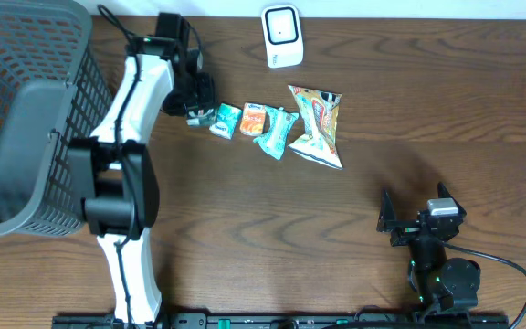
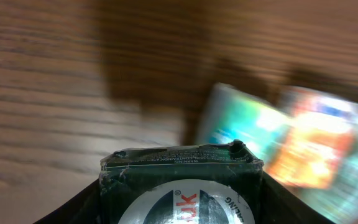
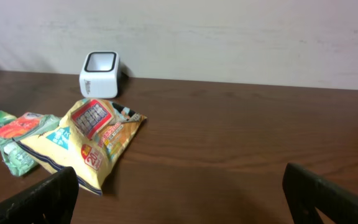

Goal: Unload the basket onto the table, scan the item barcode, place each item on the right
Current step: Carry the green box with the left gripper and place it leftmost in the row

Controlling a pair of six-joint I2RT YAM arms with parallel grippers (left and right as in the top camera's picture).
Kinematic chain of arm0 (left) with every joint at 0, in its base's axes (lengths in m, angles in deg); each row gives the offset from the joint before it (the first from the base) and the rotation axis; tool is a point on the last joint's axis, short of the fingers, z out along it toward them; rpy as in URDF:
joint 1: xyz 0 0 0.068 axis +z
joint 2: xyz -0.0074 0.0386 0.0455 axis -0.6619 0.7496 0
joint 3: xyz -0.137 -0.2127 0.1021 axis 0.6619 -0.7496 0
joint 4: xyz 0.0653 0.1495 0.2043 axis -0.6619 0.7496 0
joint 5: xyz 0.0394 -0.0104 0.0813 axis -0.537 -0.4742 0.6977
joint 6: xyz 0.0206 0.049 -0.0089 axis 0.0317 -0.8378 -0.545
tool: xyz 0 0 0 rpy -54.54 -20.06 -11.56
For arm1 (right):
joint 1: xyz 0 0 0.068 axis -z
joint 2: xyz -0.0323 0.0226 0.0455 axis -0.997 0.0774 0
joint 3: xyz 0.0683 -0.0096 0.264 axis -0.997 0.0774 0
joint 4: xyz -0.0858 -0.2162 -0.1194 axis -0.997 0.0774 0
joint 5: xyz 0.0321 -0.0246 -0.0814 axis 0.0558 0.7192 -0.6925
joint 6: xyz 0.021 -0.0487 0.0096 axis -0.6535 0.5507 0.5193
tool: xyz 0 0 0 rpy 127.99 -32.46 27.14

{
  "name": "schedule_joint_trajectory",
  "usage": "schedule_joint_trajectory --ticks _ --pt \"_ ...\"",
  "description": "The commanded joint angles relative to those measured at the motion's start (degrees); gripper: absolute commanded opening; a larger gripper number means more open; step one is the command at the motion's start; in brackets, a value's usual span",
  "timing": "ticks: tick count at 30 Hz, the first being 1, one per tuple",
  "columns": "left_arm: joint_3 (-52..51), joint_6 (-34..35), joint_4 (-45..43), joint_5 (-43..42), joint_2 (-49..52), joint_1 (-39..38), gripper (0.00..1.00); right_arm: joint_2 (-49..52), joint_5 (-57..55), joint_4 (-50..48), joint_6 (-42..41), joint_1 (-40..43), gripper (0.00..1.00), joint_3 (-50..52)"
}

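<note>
dark green packet [image 2: 180, 167] clamped in left pincer [image 1: 197, 111]; right pincer [image 3: 182, 198] spread apart.

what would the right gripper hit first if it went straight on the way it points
Nothing close, going by the wrist view: the open right gripper faces bare table, then the far wall. The snack bag and the scanner sit left of that line, though depth is hard to judge.

Dark packet [image 2: 179, 180] label: lettering cut off, unreadable.
</note>
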Motion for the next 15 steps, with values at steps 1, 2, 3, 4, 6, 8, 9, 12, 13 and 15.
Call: schedule_joint_trajectory --ticks 1,2,3,4,6,8,9,12,13,15 --pt "0.31 -1.66 -0.42 9.79 3.30 0.20 0.57 -0.33 -0.24 0.28 0.39 -0.33 0.99 0.07" --pt "0.31 -1.62 -0.42 10.95 4.09 0.20 0.57 -0.33 -0.24 0.28 0.37 -0.33 0.99 0.07" --pt "0.31 -1.60 -0.46 11.52 4.63 0.20 0.57 -0.33 -0.24 0.28 0.37 -0.33 0.99 0.07" --pt "0.31 -1.62 -0.50 11.50 5.14 0.20 0.57 -0.33 -0.24 0.28 0.39 -0.33 0.99 0.07" --pt "0.31 -1.60 -0.57 11.45 5.79 0.20 0.57 -0.33 -0.24 0.28 0.39 -0.33 0.99 0.09" --pt "0.31 -1.40 -0.70 11.41 5.97 0.17 0.58 -0.33 -0.24 0.28 0.37 -0.33 0.99 0.07" --pt "0.31 -1.42 -0.72 10.95 5.97 0.13 0.59 -0.33 -0.24 0.28 0.39 -0.33 0.99 0.07" --pt "0.31 -1.42 -0.72 8.09 5.92 0.13 0.72 -0.33 -0.24 0.28 0.39 -0.33 0.99 0.09" --pt "0.31 -1.42 -0.72 7.78 5.92 0.13 0.73 -0.33 -0.24 0.28 0.37 -0.33 0.99 0.09" --pt "0.39 -1.42 -0.68 7.78 5.81 0.13 0.72 -0.33 -0.24 0.28 0.37 -0.33 0.99 0.09"
